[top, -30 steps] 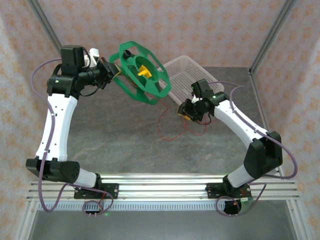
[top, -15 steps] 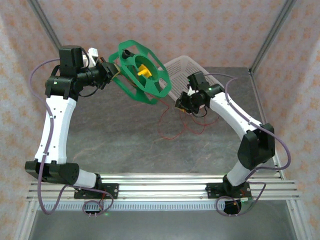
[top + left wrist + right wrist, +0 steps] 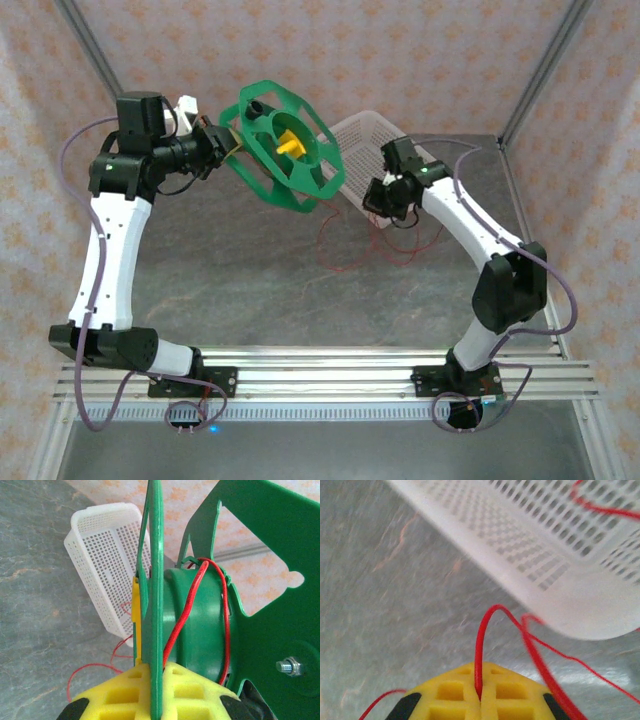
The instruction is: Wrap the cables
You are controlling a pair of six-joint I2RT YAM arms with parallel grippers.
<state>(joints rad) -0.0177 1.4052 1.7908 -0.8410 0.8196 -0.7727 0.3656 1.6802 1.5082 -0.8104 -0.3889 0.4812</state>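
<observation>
A green reel (image 3: pixel 285 150) hangs in the air at the back left, and my left gripper (image 3: pixel 222 140) is shut on its near flange. In the left wrist view the yellow pads of the left gripper (image 3: pixel 155 672) clamp the flange edge (image 3: pixel 156 580). The thin red cable (image 3: pixel 187 615) runs over the green hub there. Loose loops of the cable (image 3: pixel 345 262) lie on the table between the arms. My right gripper (image 3: pixel 372 200) is just in front of the basket and is shut on a strand. In the right wrist view, the cable (image 3: pixel 480 645) arches up out of the closed right gripper (image 3: pixel 480 692).
A white perforated basket (image 3: pixel 370 140) sits at the back of the grey table, right behind the reel and close above the right gripper (image 3: pixel 545 555). A bit of red cable lies inside it. Frame posts stand at the back corners. Patterned walls close in both sides.
My right gripper has closed on the red cable and moved back towards the basket, pulling the loops along. The left arm and reel have barely moved.
</observation>
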